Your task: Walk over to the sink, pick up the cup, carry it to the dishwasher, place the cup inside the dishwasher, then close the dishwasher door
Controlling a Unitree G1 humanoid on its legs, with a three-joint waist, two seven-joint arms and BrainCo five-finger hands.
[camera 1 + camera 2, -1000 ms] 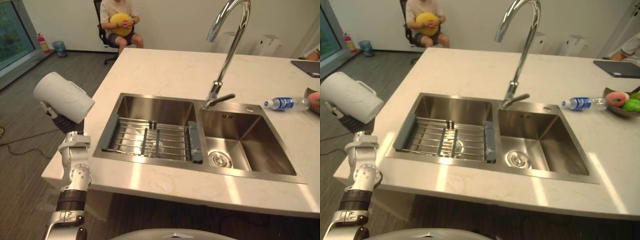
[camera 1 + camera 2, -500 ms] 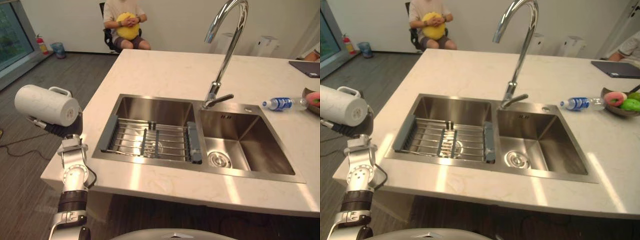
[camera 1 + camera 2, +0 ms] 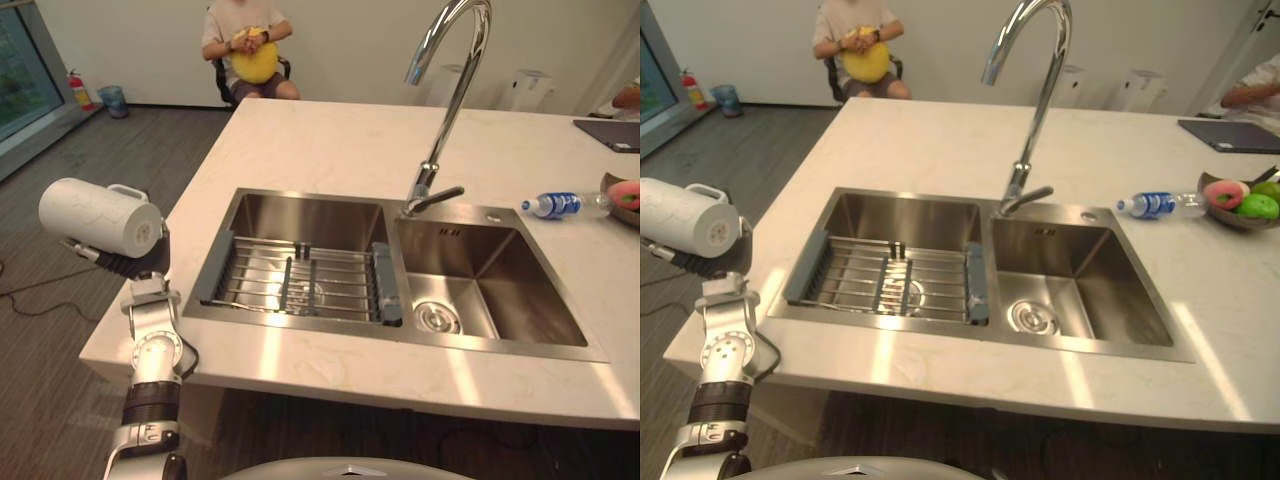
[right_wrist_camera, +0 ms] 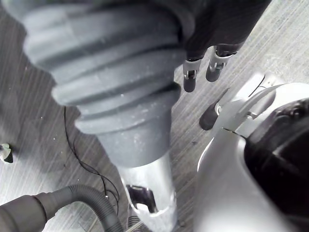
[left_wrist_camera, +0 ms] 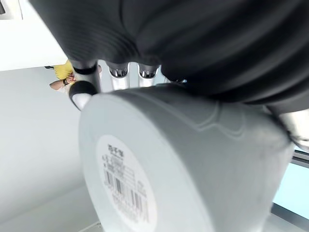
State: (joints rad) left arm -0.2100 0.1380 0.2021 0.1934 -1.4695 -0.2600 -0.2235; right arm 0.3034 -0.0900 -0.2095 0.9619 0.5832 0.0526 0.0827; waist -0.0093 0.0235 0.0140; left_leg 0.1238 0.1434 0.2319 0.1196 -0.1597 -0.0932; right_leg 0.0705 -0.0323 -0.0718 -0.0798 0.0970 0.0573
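**Cup clear of sink, carry leg underway**

L hand [image 3: 128,265] stays clamped on the white cup [image 3: 100,217], fingers [image 5: 118,72] wrapped over its side. In the last sec. the cup has swung from a raised tilt to lying sideways atop the hand, handle [image 3: 128,190] up, over the floor [image 3: 60,380]. The sink [image 3: 310,193] sits well to the hand's right. Pickup looks done; dishwasher trip, placing & door remain. R hand [image 4: 189,77] hangs idle near the floor, wide open.
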